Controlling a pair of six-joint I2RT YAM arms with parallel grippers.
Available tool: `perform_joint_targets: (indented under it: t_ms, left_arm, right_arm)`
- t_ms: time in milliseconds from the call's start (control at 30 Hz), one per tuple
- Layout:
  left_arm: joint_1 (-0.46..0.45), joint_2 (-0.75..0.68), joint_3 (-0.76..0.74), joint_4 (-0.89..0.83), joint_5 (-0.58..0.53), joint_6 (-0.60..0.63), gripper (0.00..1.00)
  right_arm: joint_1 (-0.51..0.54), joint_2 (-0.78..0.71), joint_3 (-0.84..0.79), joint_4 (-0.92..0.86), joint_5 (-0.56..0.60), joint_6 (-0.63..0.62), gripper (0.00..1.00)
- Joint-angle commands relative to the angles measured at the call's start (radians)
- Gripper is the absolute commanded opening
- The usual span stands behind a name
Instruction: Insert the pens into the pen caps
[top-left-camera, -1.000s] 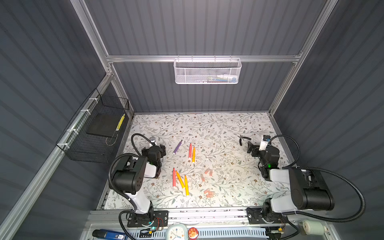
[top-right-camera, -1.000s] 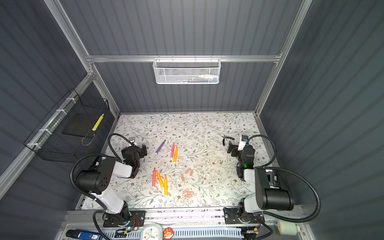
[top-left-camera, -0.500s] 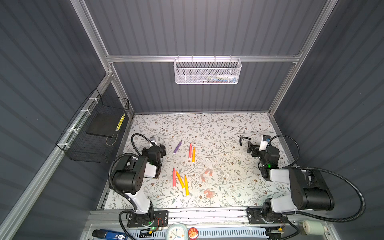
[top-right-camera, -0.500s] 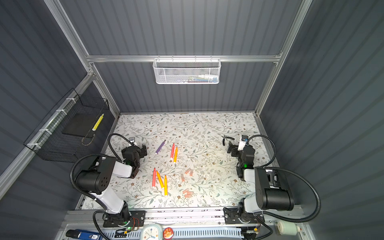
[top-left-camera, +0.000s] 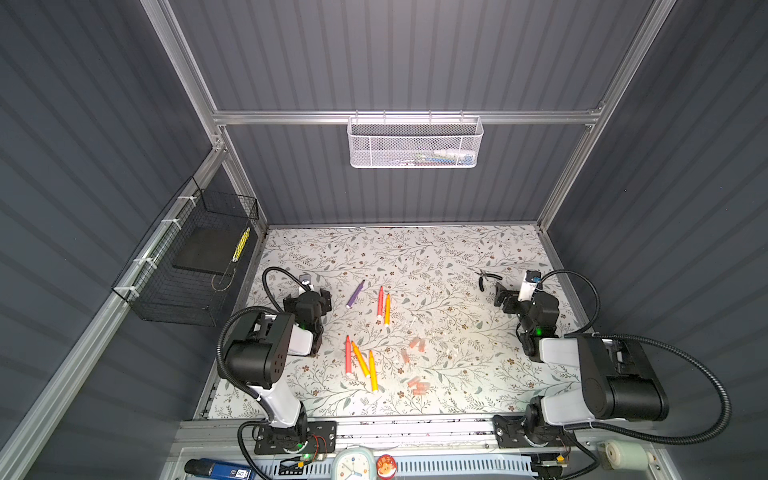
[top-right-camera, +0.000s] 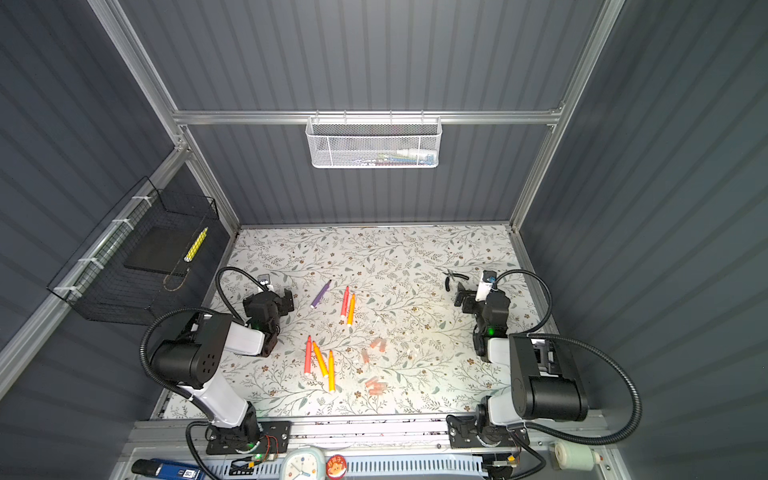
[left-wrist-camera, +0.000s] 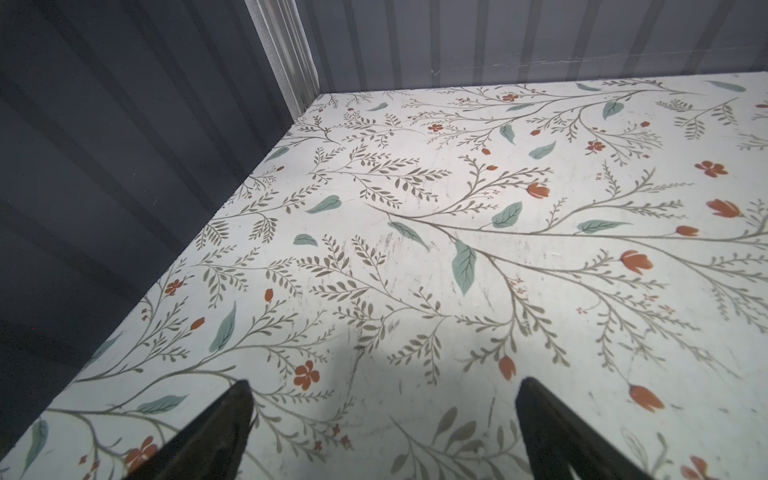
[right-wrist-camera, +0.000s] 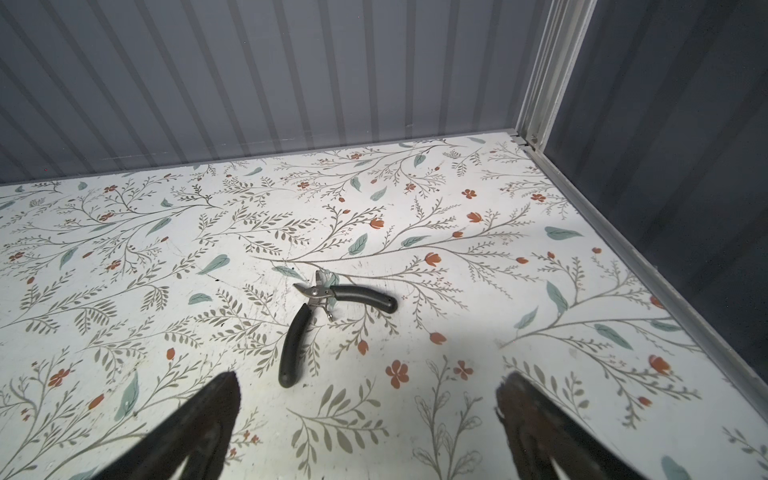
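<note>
The left claw (left-wrist-camera: 384, 390) stands wide open over the bare floral table (left-wrist-camera: 457, 216), holding nothing. The right claw (right-wrist-camera: 368, 382) is equally spread and empty, with black-handled pliers (right-wrist-camera: 297, 336) lying untouched just ahead of it. No pen is capped, so the step in hand is, I judge, the first pick: one claw to a pen, the other to a cap. Taking a top view as a clock with twelve at the back wall, the purple pen (top-left-camera: 355, 294) lies near the left claw at three o'clock. A red pen (top-left-camera: 380, 301) and an orange pen (top-left-camera: 387, 309) lie side by side just beyond, and three more pens (top-left-camera: 360, 358) fan out at five o'clock. The pen caps (top-left-camera: 417, 343) sit mid-table, about eight o'clock from the right claw and well apart from it. To do it well, close across a pen's barrel mid-length, leaving the tip free, and take a cap near its closed end so the mouth stays clear. The caps are pale against the pattern, so settle low and square before closing.
</note>
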Motion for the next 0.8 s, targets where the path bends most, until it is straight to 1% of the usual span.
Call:
perform_joint_targets:
  t_ms: [0,367,433,467,500,533,567,600,633,667,733,767]
  left_arm:
    - [0.006,0.001,0.014,0.005,0.004,-0.010,0.99]
    - [0.006,0.000,0.015,0.005,0.004,-0.010,0.99]
    - [0.006,-0.001,0.004,0.032,-0.003,-0.007,0.99]
    - [0.003,-0.017,0.007,0.015,-0.006,0.002,0.99]
    - [0.003,-0.037,0.014,-0.029,0.014,-0.005,1.00]
    - [0.001,-0.060,0.032,-0.058,-0.016,0.009,0.99]
    - [-0.004,-0.110,0.075,-0.185,-0.032,-0.006,0.99]
    - [-0.003,-0.149,0.114,-0.301,-0.039,-0.015,0.99]
    - [-0.005,-0.190,0.160,-0.411,-0.074,-0.046,0.99]
    - [-0.005,-0.223,0.204,-0.515,-0.143,-0.105,1.00]
    - [-0.004,-0.278,0.280,-0.708,-0.211,-0.195,0.99]
    - [-0.004,-0.305,0.323,-0.803,-0.224,-0.241,0.99]
  right_arm:
    - [-0.002,-0.002,0.012,0.010,-0.006,0.000,0.99]
    - [-0.001,-0.002,0.012,0.011,-0.013,0.000,0.99]
    - [0.000,-0.002,0.009,0.015,-0.012,-0.001,0.99]
    - [0.000,-0.005,0.005,0.023,-0.009,0.000,0.99]
    - [0.004,-0.015,0.002,0.029,0.017,0.007,0.99]
    - [0.014,-0.046,0.005,-0.003,0.077,0.015,0.99]
    - [0.022,-0.104,0.020,-0.085,0.129,0.021,0.99]
    - [0.024,-0.157,0.044,-0.172,0.157,0.030,0.99]
    - [0.024,-0.209,0.071,-0.270,0.185,0.043,0.99]
    - [0.023,-0.247,0.086,-0.321,0.224,0.069,0.99]
    - [0.021,-0.302,0.102,-0.382,0.257,0.100,0.99]
    - [0.022,-0.329,0.110,-0.415,0.274,0.149,0.99]
